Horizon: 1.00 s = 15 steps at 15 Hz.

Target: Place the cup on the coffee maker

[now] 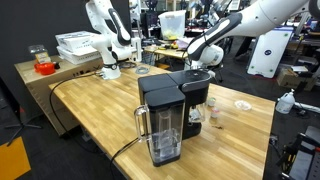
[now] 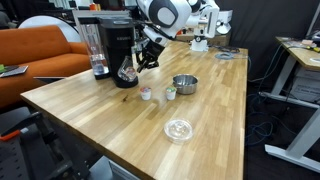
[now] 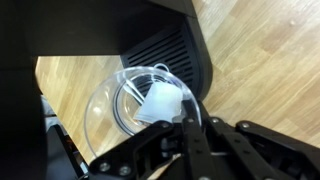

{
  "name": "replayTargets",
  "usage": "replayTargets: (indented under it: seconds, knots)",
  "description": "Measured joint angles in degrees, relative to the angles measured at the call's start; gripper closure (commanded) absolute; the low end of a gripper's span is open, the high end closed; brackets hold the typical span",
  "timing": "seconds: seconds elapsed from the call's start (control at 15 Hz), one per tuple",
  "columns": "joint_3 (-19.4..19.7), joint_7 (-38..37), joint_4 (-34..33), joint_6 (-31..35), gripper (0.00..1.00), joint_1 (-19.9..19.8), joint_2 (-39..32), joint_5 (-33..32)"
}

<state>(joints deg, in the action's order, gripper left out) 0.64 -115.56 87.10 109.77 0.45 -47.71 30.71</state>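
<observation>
Cup [image 3: 163, 102], pinched by the jaws, was at the coffee maker [image 1: 165, 92] drip tray [image 3: 160, 50], with seemingly only release left.

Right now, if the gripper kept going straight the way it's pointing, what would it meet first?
Likely the base of the black boxy coffee maker, right past the gripper and the small clear cup it seems to hold; depth is unclear.

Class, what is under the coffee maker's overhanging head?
The black slatted drip tray and, at its edge, the cup, whitish within a clear round rim. The gripper covers the cup's near side, so whether it rests there is hidden.
</observation>
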Motion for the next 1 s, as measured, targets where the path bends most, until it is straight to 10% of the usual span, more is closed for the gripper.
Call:
replayTargets:
  seconds: [1.0]
  knots:
    - [-0.01,-5.28,-1.94,0.67,0.95,0.64,-0.04,-1.74]
